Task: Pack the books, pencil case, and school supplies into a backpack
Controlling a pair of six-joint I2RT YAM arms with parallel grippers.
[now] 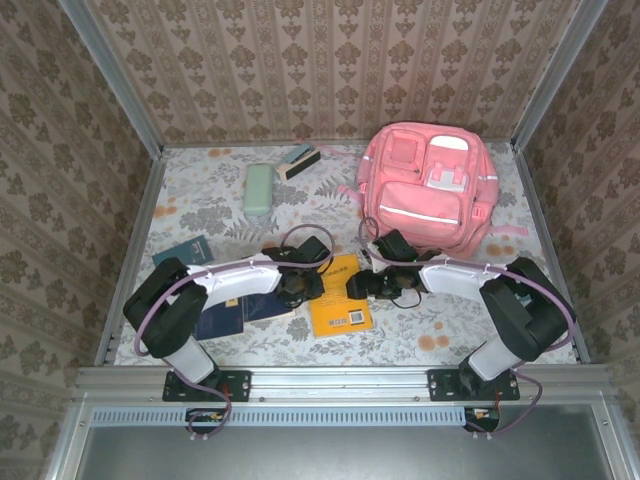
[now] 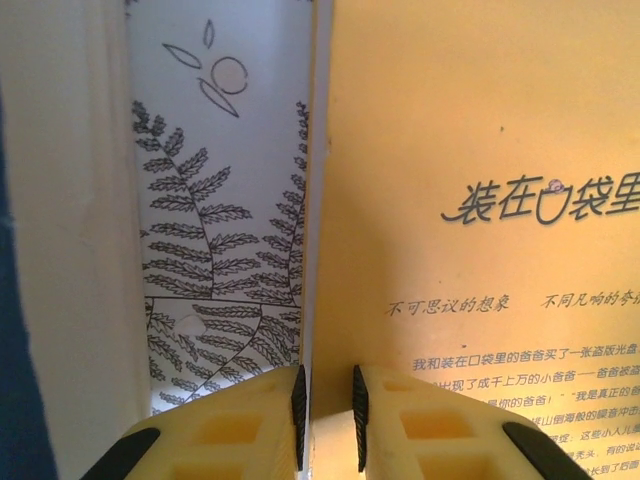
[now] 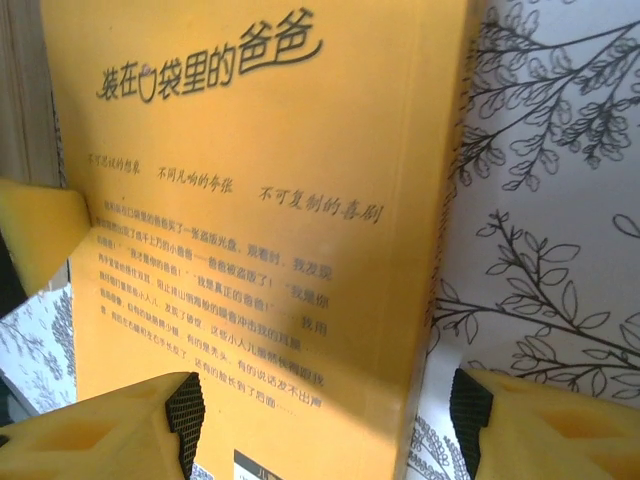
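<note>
You had the left gripper (image 2: 328, 390) pinched close on the edge of the orange-yellow paperback (image 2: 480, 150), one dark pad on each side of that edge. The cover with its Chinese print spread to the gripper's right, and the fern-printed tablecloth (image 2: 220, 250) showed to its left. Your right gripper (image 3: 325, 400) stood released, jaws wide. The same cover lay between its fingers (image 3: 185, 420), and neither pad visibly pressed it.

From above, the two grippers faced each other across the paperback, the left at its left edge and the right near the middle of its right edge. The backpack (image 1: 420, 190) lay just beyond the right gripper, front pockets up. The pencil case (image 1: 259, 188) and the teal-and-dark block (image 1: 300, 160) lay well beyond the left gripper. The two navy books (image 1: 222, 318) sat behind it and to its left, partly under the arm. The teal booklet (image 1: 183, 250) lay farther to its left.
</note>
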